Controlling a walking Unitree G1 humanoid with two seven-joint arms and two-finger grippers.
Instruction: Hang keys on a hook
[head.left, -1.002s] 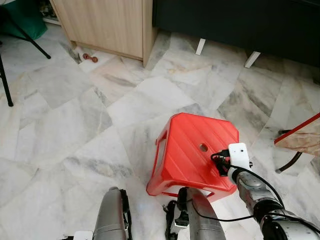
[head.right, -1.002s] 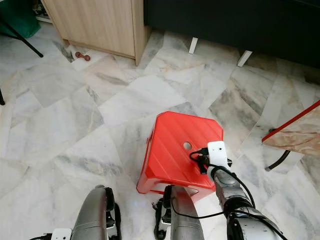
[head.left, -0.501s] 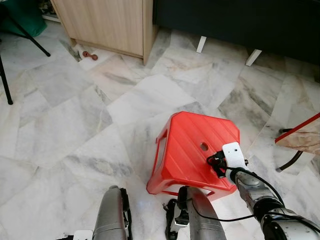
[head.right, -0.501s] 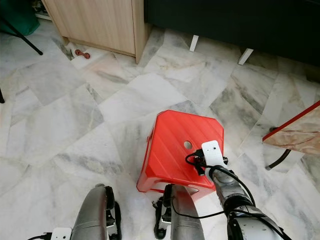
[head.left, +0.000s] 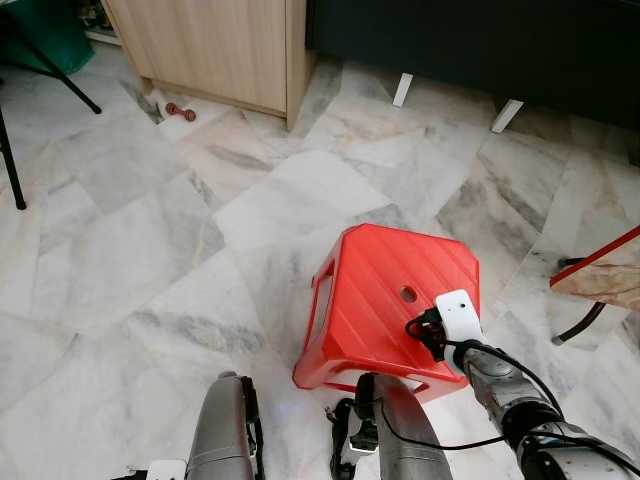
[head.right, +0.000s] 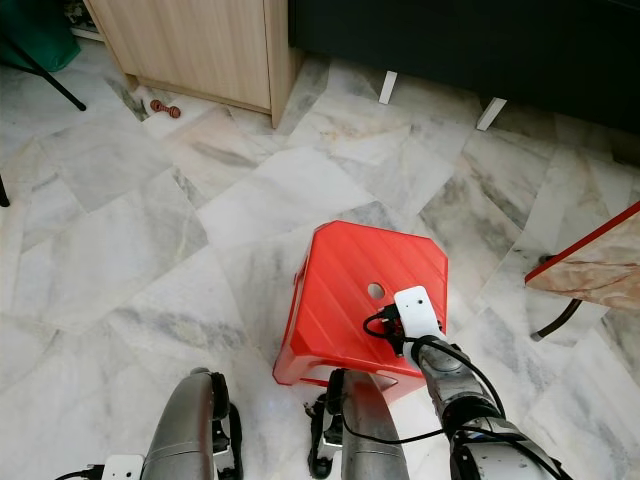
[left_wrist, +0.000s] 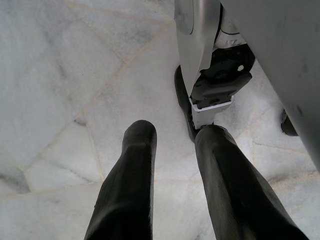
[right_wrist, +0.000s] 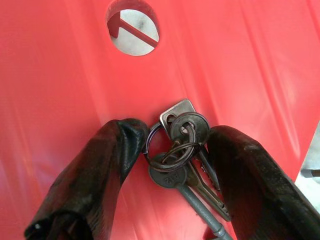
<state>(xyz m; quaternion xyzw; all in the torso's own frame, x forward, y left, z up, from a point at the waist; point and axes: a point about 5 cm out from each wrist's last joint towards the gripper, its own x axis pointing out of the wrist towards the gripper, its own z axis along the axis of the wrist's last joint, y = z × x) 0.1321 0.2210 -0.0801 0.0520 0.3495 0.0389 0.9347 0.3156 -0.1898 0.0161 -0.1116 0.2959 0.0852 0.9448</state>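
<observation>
A red plastic stool stands on the marble floor right in front of my feet. On its seat lies a bunch of metal keys on a ring, just below the seat's round hole. My right gripper is down on the seat, open, one black finger on each side of the keys; the left finger touches the ring. From the head, the right gripper is at the stool's near right part. My left gripper hangs open over the floor beside my leg.
A wooden cabinet stands at the back left, a dark sofa on white legs behind the stool. A red-edged table corner juts in at the right. Black chair legs and a small red object are at the left.
My right gripper has slid a little leftward and nearer to me across the stool's seat. The stool and my left arm have stayed put.
</observation>
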